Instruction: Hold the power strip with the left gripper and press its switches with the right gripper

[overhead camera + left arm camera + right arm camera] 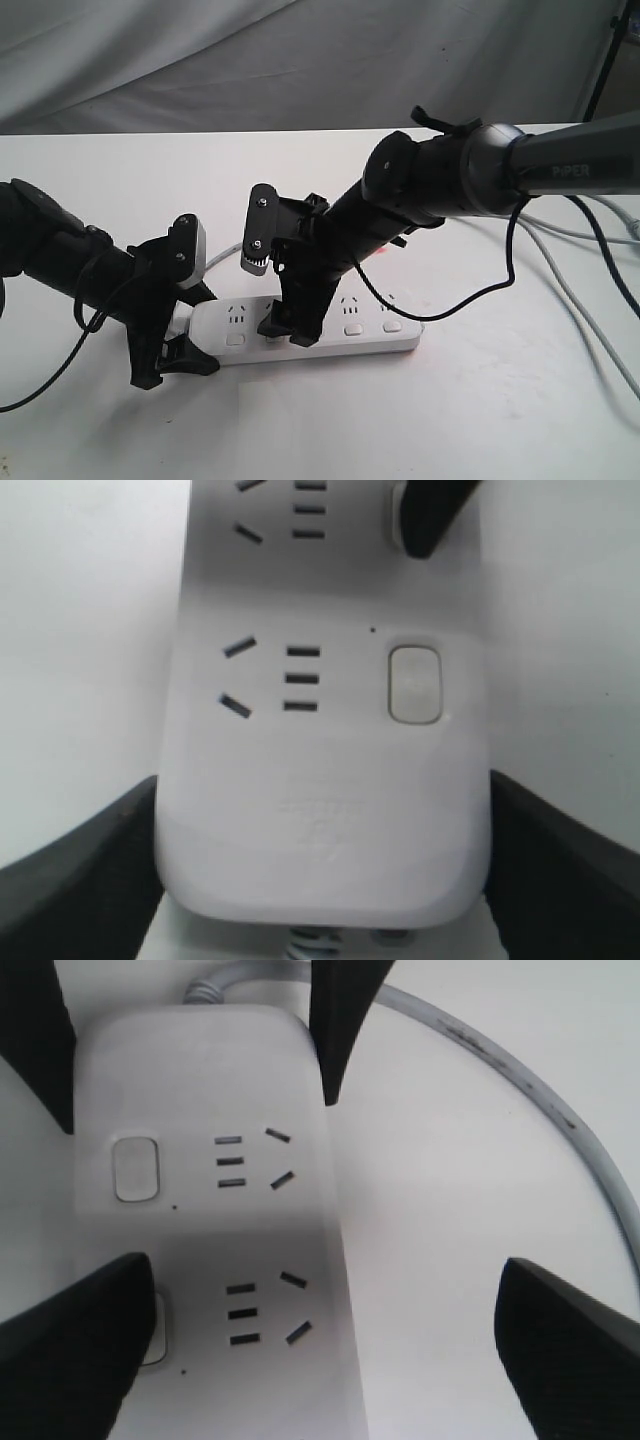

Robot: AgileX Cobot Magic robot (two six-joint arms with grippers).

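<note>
The white power strip (375, 310) lies flat on the white table, its grey cord (520, 1090) curving off behind the left end. My left gripper (195, 328) is shut on that cord end, a black finger (80, 870) against each long side of the power strip (320, 780). The end switch (414, 683) shows bare. My right gripper (292, 328) stands open over the second socket. One of its fingers (70, 1350) sits on the second switch (157, 1330) and covers most of it; the other finger (570, 1350) hangs over bare table. Two more switches (353, 328) show further right.
Grey and black cables (590, 290) trail over the table on the right. A grey cloth backdrop (200, 60) hangs behind the table's far edge, and a black stand leg (605, 60) rises at the upper right.
</note>
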